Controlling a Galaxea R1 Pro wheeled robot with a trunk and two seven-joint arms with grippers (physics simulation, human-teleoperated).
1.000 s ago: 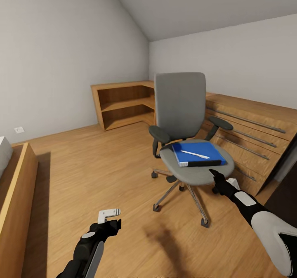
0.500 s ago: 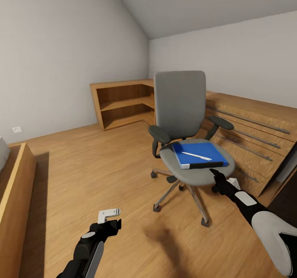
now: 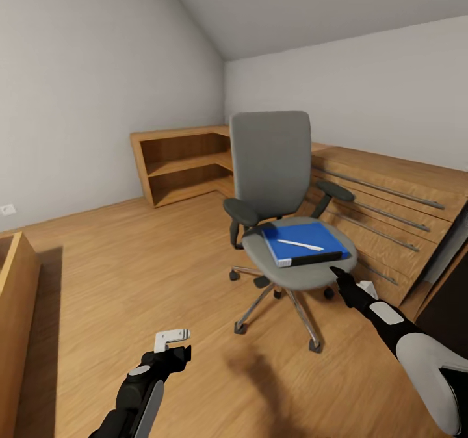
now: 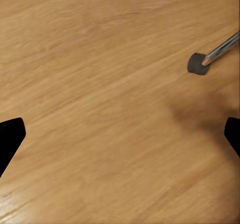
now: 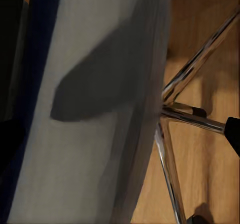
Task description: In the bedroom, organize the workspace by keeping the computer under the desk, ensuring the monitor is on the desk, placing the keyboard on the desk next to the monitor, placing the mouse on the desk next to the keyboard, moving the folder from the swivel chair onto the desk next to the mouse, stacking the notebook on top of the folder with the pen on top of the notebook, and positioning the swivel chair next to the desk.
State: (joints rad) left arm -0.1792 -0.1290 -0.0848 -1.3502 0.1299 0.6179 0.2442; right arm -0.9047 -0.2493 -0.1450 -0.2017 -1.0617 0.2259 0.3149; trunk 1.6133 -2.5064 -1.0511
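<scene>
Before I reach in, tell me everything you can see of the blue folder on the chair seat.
The flat bright blue rectangular folder lies flat on the grey padded seat of the swivel chair, set askew, with its black spine edge and a small white label facing the robot. It looks closed and stiff. A thin white pen rests diagonally on its cover. The black right gripper hovers just off the seat's front edge, near the spine and not touching the folder.

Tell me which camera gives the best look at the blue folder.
The head view: the folder lies flat on the swivel chair seat, its whole top in sight with the pen resting on it. The right wrist view catches just a blue strip of it along the seat's edge.
</scene>
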